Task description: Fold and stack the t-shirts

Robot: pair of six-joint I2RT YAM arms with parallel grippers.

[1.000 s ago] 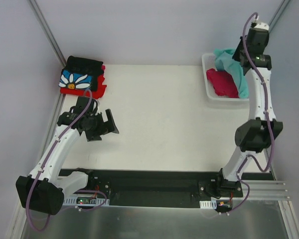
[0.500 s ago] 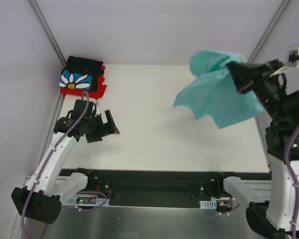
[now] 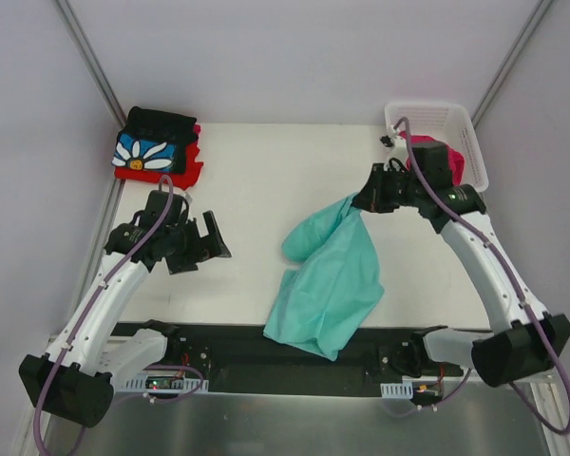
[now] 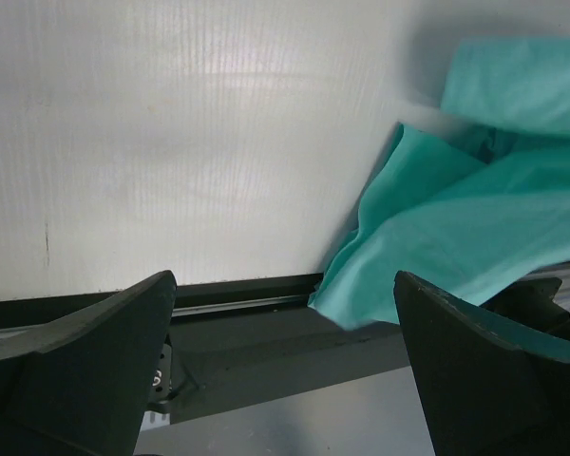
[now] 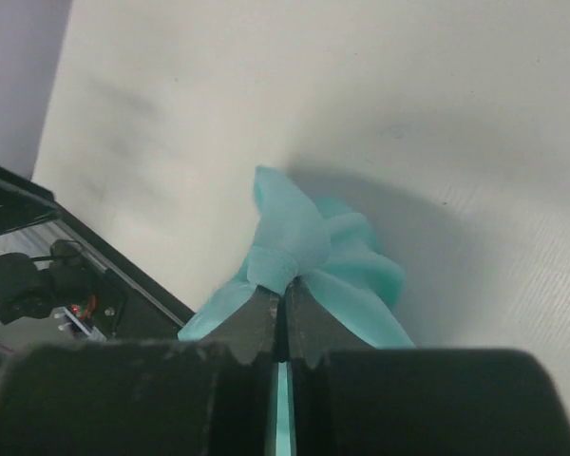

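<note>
now the table (image 3: 266,180) has something on it to work with: the mint-teal t-shirt (image 3: 334,285), which a second ago sat bunched in the basket and half a second ago was swinging through the air, lies crumpled across the middle-right of the table, its lower part spilling over the near edge onto the black rail (image 3: 266,353). it is not flat; a rolled lump sits at its upper left and folds run down it. the white basket (image 3: 461,123) at the far right corner holds only the magenta t-shirt (image 3: 455,167) as far as i can see, mostly hidden behind my right arm. at the far left corner the folded stack (image 3: 157,154), the black daisy shirt on the red one, is where it was. my right gripper (image 5: 285,302) has its fingers pressed together on a pinch of teal cloth at the shirt's far end, well above the table. my left gripper (image 3: 201,247) is spread wide and holds nothing, hovering left of the shirt, near it but apart, barely shifted over the last second. i judge the fetch is done and spreading comes next: the shirt needs pulling back from the edge and flattening before any fold, and my left side is well placed to take a second corner. the risk i see is the overhanging part dragging the cloth off the table once i let go.
</note>
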